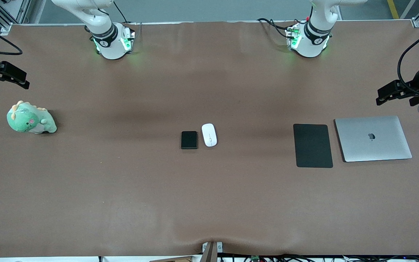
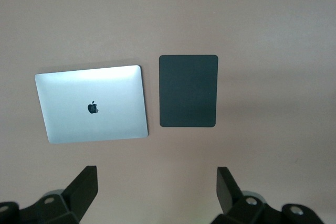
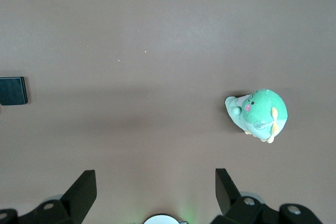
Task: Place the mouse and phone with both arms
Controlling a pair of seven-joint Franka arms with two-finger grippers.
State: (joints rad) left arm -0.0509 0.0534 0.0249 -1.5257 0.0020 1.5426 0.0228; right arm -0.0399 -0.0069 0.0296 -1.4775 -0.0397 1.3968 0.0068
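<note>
The white glossy mouse point(image 1: 209, 135) and black phone point(image 1: 189, 140) lie side by side mid-table point(image 1: 209, 203), wide bare brown surface all around them. The left gripper point(image 2: 157, 190) hangs over the laptop point(image 1: 373, 138) and mouse pad point(image 1: 312, 145), the right gripper point(image 3: 156, 190) over the table's edge near the plush dinosaur point(image 1: 30, 118); both pairs of fingers spread wide, holding nothing.

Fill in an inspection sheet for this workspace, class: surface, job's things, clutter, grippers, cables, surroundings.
Surface: brown table cover, straight at the edge nearest the front camera.
Job's things: phone and mouse side by side at mid-table, untouched.
Clutter: mouse pad beside closed laptop; green plush toy.
Grippers: left gripper and right gripper, jaws open, empty, waiting.
Cables: at both arm bases.
Surroundings: metal frame posts at corners.
</note>
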